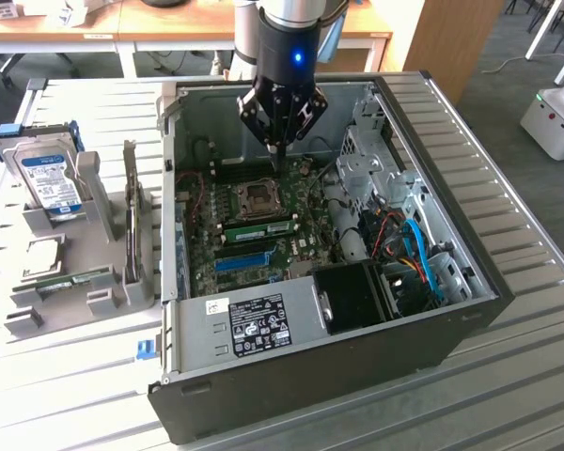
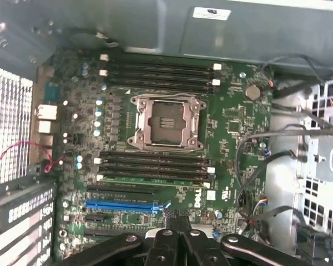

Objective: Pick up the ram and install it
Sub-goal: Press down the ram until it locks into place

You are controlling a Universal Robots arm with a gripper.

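1. Hovering over the open computer case (image 1: 470, 310), the gripper (image 1: 279, 150) has its fingers pressed together with nothing between them, tips pointing straight down at the motherboard (image 1: 291, 211).
2. In the wrist view the gripper (image 2: 176, 224) reads the same: fingers drawn into one narrow point, held clear above the board rather than touching it.
3. The ram (image 2: 155, 178) already sits in the memory slot nearest the blue expansion slot (image 2: 122, 205), seated level between its white latches, so the install looks done or nearly so.
4. In the exterior view the same ram (image 1: 260, 225) lies just beside the empty CPU socket (image 1: 260, 195).
5. Outside the case, a grey parts holder (image 1: 75, 310) keeps a hard drive (image 1: 49, 178) upright and another green stick (image 1: 75, 279) resting flat.
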